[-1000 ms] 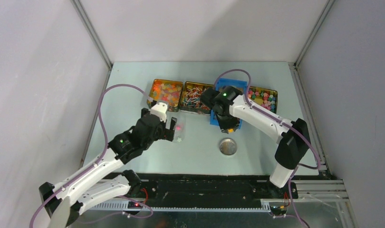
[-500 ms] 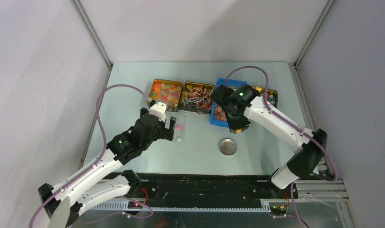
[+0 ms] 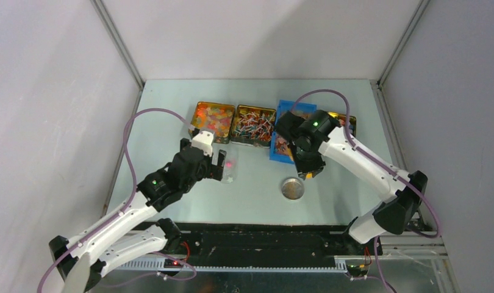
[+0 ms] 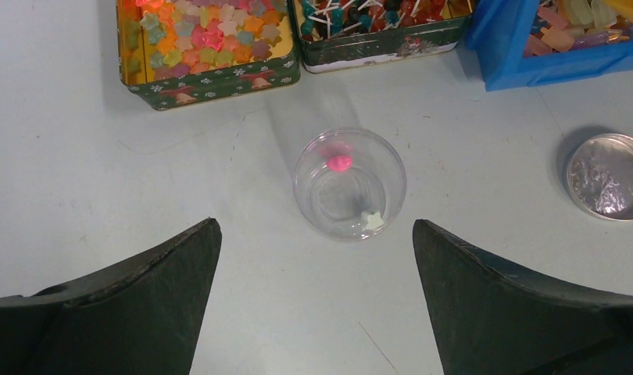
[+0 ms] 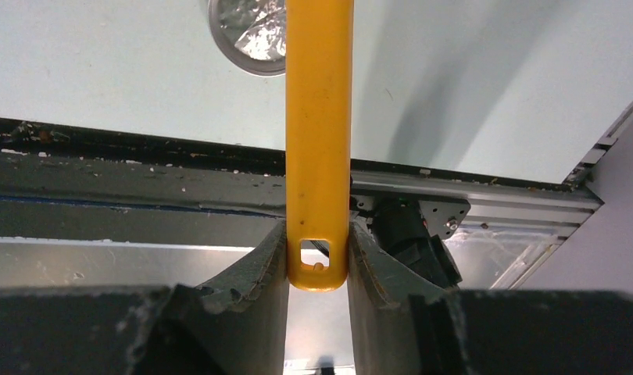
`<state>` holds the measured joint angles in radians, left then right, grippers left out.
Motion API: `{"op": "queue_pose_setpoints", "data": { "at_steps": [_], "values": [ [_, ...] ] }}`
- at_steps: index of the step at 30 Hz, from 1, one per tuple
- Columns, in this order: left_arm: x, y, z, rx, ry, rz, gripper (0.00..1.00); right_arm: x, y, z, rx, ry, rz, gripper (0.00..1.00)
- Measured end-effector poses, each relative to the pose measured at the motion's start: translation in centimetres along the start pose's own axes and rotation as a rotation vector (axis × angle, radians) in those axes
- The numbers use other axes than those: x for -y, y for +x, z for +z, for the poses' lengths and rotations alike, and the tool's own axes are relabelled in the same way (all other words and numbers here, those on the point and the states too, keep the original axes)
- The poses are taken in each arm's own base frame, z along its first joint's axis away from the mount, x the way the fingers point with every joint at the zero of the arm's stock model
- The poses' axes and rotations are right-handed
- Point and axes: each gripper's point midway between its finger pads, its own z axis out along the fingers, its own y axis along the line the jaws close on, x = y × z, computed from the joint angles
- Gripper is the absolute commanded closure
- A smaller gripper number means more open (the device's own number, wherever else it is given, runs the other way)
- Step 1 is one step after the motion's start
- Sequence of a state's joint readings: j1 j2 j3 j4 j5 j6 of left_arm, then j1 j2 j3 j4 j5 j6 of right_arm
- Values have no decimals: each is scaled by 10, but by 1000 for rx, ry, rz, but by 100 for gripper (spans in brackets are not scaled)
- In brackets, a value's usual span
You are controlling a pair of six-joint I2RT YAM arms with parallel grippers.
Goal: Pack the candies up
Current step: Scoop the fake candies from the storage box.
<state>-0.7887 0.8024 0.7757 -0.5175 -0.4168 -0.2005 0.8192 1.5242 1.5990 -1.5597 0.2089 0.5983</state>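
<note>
The candies lie in a row of containers at the back: star gummies in a tin (image 3: 211, 118) (image 4: 208, 39), lollipops in a second tin (image 3: 252, 125) (image 4: 376, 19), and jellies in a blue tray (image 3: 285, 131) (image 4: 556, 43). A clear jar (image 3: 227, 171) (image 4: 349, 183) stands on the table with a pink candy (image 4: 339, 162) and a white star (image 4: 370, 220) inside. My left gripper (image 3: 219, 163) (image 4: 315, 225) is open, just short of the jar. My right gripper (image 3: 308, 166) (image 5: 317, 234) is shut on the orange scoop's handle (image 5: 319, 141), at the tray's near edge. The scoop's bowl is hidden.
A round silver lid (image 3: 292, 188) (image 4: 610, 176) (image 5: 247, 35) lies on the table in front of the blue tray. A fourth tin of candies (image 3: 349, 122) is partly hidden behind my right arm. Black rails run along the table's near edge.
My right arm has swung right and toward the near side with the scoop, from over the blue tray toward the silver lid. The left arm and the jar have not moved.
</note>
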Motion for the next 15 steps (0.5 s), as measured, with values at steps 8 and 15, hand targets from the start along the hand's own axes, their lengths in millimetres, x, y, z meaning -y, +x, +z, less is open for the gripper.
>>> {"op": "queue_pose_setpoints", "data": {
  "at_steps": [8,15],
  "values": [
    [0,0,0,0,-1,1,0,-8,-1,25,-103,55,-46,100],
    [-3,0,0,3,-15,1,0,-7,-13,45,-155,128,-56,100]
  ]
}}
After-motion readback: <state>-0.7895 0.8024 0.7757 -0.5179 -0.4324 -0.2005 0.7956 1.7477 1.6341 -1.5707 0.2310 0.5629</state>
